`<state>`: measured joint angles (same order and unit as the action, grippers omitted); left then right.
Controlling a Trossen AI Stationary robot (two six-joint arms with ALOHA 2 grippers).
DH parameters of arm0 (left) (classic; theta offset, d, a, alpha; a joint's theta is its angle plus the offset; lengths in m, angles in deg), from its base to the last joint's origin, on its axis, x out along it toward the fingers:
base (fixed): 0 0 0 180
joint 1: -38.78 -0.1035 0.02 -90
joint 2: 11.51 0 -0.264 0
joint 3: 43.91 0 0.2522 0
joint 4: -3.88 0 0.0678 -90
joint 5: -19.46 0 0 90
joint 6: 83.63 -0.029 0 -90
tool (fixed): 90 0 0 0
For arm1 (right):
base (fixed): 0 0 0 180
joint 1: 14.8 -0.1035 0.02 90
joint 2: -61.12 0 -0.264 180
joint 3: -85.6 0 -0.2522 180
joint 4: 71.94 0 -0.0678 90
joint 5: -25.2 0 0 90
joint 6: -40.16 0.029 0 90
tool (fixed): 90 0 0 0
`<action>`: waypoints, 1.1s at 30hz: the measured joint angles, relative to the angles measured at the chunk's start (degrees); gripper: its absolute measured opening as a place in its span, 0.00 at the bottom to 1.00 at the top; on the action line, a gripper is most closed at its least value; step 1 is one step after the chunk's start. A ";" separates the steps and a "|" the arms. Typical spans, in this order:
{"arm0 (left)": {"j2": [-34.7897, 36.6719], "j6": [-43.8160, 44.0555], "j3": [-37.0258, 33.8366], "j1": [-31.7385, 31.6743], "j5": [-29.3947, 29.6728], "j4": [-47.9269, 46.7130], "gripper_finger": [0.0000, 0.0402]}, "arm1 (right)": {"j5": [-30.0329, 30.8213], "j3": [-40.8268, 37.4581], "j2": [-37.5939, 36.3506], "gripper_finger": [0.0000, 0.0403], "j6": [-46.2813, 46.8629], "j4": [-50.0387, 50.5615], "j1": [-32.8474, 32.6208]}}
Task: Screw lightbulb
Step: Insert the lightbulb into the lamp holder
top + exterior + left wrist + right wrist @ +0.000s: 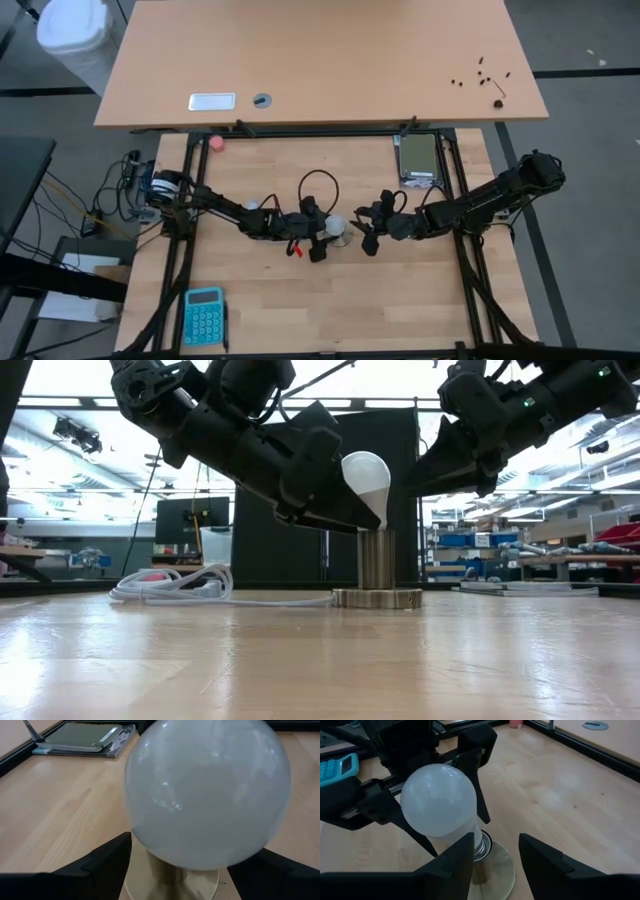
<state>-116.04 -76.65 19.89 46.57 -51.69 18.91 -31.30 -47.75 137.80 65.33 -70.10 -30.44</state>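
The white frosted lightbulb point(365, 478) stands tilted over the metal socket point(376, 560), whose round base disc point(377, 598) rests on the wooden table. The bulb's silvery screw base point(479, 845) is at the socket's mouth. My left gripper point(322, 240) is shut on the bulb, which fills the left wrist view point(207, 790). My right gripper point(495, 862) is open just right of the bulb and socket, a little above the disc point(497, 870), touching nothing; it also shows in the high view point(370, 236). My left gripper pinches the bulb between its two fingers point(481, 795), one on each side of the globe's lower half point(470, 817). The fingers come slanting down from the table's left. The bulb is tilted, its globe leaning toward the left arm and its screw base at the socket's top.
The socket's white cord point(170, 585) lies coiled on the table behind and left of it. A pink ball point(216, 143) lies at the far left, a blue calculator point(204, 315) at the near left, and a dark notebook point(418, 160) at the far right.
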 joint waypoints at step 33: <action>0.00 0.83 0.00 0.58 0.02 -0.63 0.77 | 0.11 -0.02 0.02 0.42 0.48 0.00 -0.52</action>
<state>-116.04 -75.82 19.89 47.15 -51.66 18.29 -31.19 -47.77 137.83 65.81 -70.10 -30.97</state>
